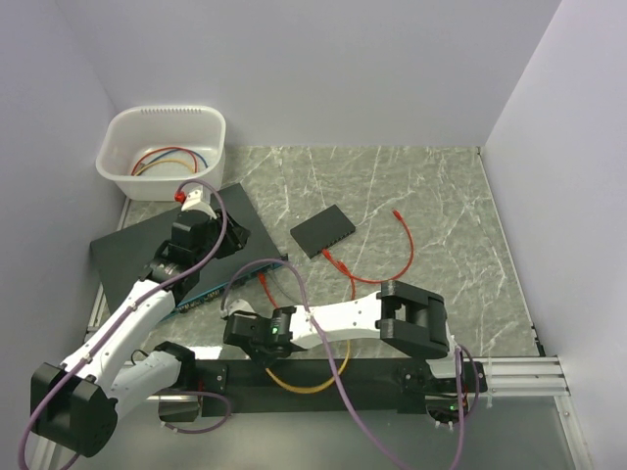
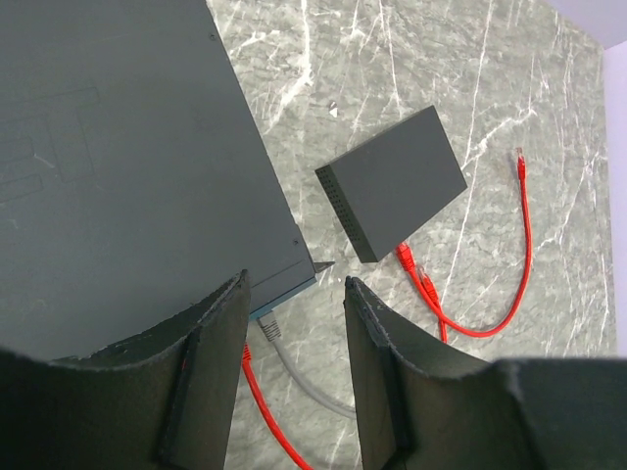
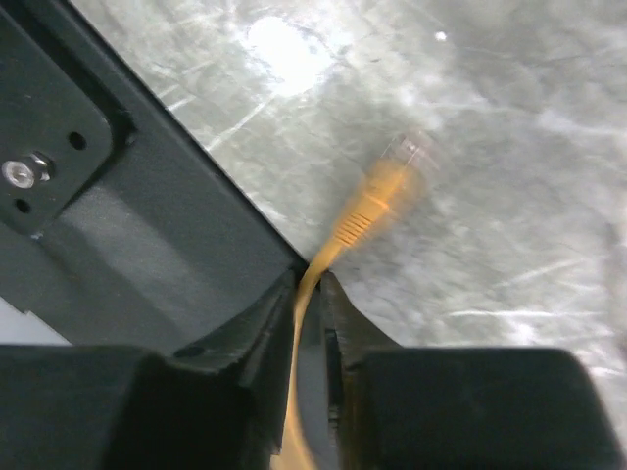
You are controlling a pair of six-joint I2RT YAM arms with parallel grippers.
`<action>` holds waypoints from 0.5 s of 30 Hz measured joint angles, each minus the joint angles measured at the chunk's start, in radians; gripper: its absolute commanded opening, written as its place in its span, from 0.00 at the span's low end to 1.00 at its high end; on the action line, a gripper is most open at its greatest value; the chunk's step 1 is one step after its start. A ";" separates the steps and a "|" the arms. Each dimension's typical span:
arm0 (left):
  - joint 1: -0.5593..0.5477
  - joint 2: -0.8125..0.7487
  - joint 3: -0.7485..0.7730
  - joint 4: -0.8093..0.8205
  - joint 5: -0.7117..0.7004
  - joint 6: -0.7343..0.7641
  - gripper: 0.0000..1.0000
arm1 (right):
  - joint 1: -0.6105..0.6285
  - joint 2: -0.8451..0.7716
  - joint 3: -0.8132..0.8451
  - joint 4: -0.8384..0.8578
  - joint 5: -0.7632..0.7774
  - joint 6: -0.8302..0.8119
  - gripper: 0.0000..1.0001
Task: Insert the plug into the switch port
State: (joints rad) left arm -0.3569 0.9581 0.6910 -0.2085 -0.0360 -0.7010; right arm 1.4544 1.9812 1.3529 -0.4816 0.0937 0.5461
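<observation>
right gripper [image 3: 312,284] pinched on the orange cable [image 3: 367,211], its tip motion blur, left gripper [image 2: 296,282] spread empty over the switch [image 2: 118,176] corner, red plug [image 2: 247,352] plugged into the switch front, half behind a jaw, ports [image 1: 201,297] too tiny to make out

The switch [image 2: 118,147] top looks like matt dark painted metal, sitting on a smooth marble-look tabletop [image 2: 411,59] with a slight sheen. Small box [image 2: 402,176] beside the switch is matt black too, the red cable [image 2: 527,250] and orange cable [image 3: 353,225] have smooth plastic jackets.
</observation>
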 measured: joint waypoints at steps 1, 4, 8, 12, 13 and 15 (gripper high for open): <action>0.000 0.000 0.000 0.000 0.000 0.000 0.49 | 0.000 0.004 0.001 0.005 -0.008 0.002 0.18; 0.000 0.000 -0.001 0.000 -0.002 -0.002 0.49 | 0.000 0.005 0.001 0.015 -0.012 0.003 0.12; 0.000 0.008 -0.001 0.000 -0.002 -0.005 0.48 | 0.000 -0.003 -0.016 0.040 -0.010 0.003 0.04; -0.006 0.009 -0.001 -0.023 -0.006 -0.018 0.48 | 0.001 -0.040 -0.074 0.090 -0.003 0.005 0.00; -0.009 0.002 -0.001 -0.034 -0.008 -0.018 0.48 | 0.002 -0.055 -0.092 0.094 0.000 0.006 0.00; -0.011 -0.023 -0.001 -0.052 -0.012 -0.020 0.48 | 0.006 -0.092 -0.127 0.088 0.022 0.006 0.00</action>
State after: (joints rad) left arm -0.3683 0.9356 0.6903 -0.2604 -0.0483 -0.7212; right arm 1.4609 1.8893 1.2255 -0.3935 0.1158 0.5526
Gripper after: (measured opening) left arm 0.479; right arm 0.057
